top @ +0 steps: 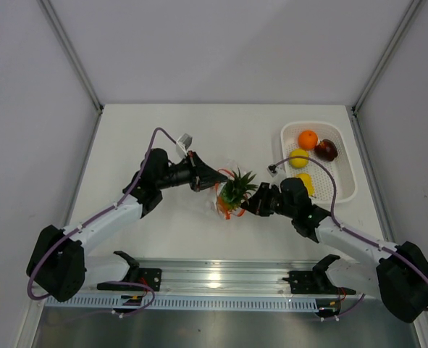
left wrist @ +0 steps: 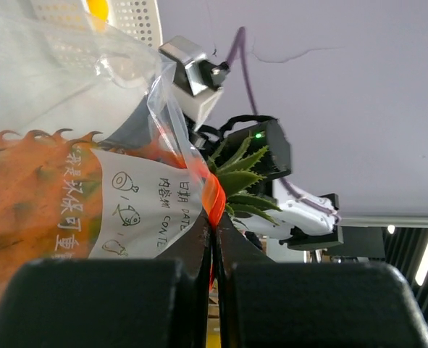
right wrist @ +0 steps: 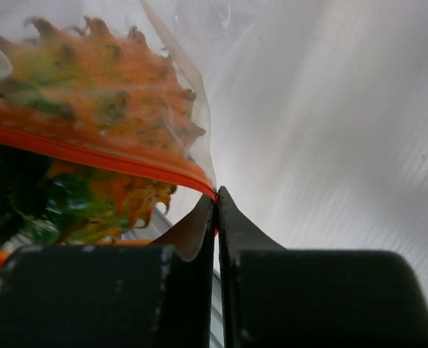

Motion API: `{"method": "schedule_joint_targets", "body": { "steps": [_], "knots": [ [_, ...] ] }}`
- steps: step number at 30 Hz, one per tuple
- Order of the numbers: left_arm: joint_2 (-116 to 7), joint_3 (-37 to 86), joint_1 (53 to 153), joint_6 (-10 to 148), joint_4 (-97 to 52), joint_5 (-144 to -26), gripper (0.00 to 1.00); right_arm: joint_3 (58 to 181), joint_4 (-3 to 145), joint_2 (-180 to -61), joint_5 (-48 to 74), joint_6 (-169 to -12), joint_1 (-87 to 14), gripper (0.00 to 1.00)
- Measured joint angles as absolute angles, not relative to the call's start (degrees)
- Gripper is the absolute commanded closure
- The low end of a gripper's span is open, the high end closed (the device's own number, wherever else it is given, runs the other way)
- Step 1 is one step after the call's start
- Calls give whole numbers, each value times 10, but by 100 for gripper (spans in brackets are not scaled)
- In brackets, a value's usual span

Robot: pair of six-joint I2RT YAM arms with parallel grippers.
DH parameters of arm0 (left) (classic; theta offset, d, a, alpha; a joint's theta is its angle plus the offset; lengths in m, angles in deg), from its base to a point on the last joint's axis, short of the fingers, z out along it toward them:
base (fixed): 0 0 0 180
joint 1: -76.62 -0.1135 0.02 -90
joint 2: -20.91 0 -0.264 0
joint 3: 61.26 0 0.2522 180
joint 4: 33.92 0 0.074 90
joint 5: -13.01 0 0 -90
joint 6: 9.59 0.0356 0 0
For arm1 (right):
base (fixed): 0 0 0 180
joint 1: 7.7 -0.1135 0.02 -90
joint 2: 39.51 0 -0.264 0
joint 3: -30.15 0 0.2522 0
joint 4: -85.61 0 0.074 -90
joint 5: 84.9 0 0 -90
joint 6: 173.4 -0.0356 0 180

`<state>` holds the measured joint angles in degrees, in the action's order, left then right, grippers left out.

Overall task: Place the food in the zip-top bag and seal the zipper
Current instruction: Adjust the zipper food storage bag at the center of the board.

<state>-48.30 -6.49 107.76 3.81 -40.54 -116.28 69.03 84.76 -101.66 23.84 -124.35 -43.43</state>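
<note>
Zip-top bag (left wrist: 127,196): mid-table, stretched between the two grippers.
Zipper (right wrist: 90,156): red-orange strip along the mouth, pinched near each end.
Pineapple (top: 235,190): inside the bag, with its green leaves poking out at the mouth.
Left gripper (left wrist: 215,232): fingers clamped narrow on the zipper.
Right gripper (right wrist: 216,210): fingers clamped narrow on the zipper.
White perforated basket (top: 347,174): far right of the table; it holds the orange (top: 308,139), dark red fruit (top: 326,150), yellow-green round fruit (top: 298,158) and yellow pear (top: 305,183).

Top external: high above near edge, looks down over whole worktop (top: 199,138). Left wrist: close behind left claw (left wrist: 215,225), facing along it. Right wrist: same behind right claw (right wrist: 216,204). All share pineapple (top: 234,190) and zip-top bag (left wrist: 61,72) between claws.
</note>
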Motion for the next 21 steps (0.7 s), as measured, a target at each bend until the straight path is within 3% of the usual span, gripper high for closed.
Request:
{"method": "schedule_joint_targets", "body": {
  "steps": [4,14,21],
  "knots": [
    [-467,-56,1077,81,-344,-1158,99,756,755,-1008,208,-1221,-439,100],
    [-354,67,1077,276,-69,-1056,99,1093,482,-1014,225,-1160,-411,100],
    [-351,57,1078,325,-7,-1039,99,1091,440,-1100,271,-1148,-398,100]
  ]
}}
